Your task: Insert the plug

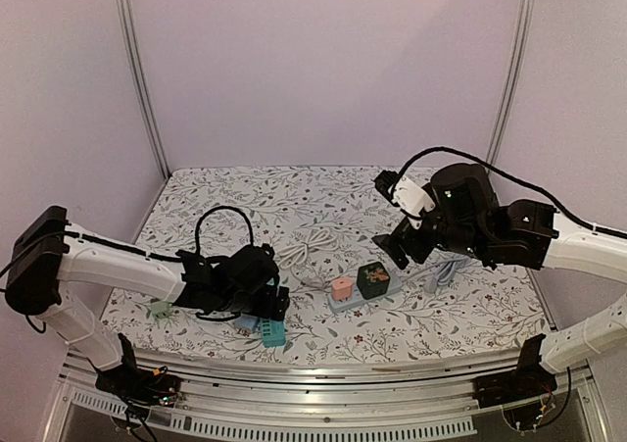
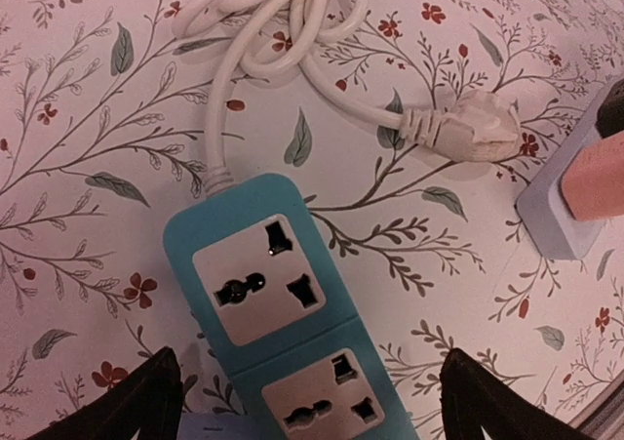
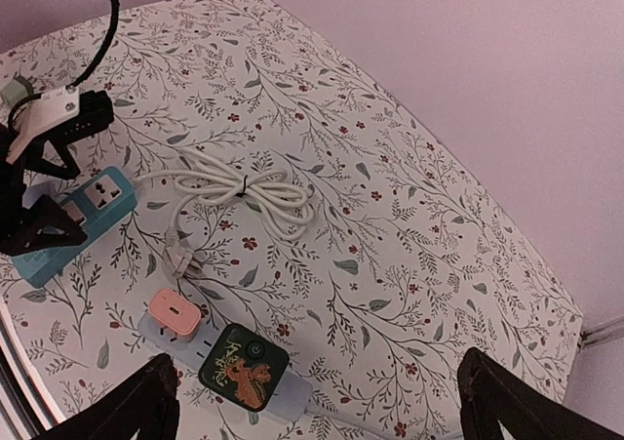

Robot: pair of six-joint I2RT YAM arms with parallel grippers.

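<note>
Top view: the left tool (image 1: 266, 310) sits low over the teal power strip (image 1: 273, 335), and the right tool (image 1: 400, 249) is raised near the grey strip (image 1: 338, 303). Left wrist view: the left tool's jaws stand wide, gripping nothing, and the white plug (image 2: 478, 128) lies loose on the tabletop (image 2: 97, 216) between the two strips. Right wrist view: the right tool's jaws are wide and empty.

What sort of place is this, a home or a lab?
Probably a lab test booth: plain walls and metal corner posts enclose a floral-cloth table, with two robot arms mounted on its aluminium front rail.
</note>
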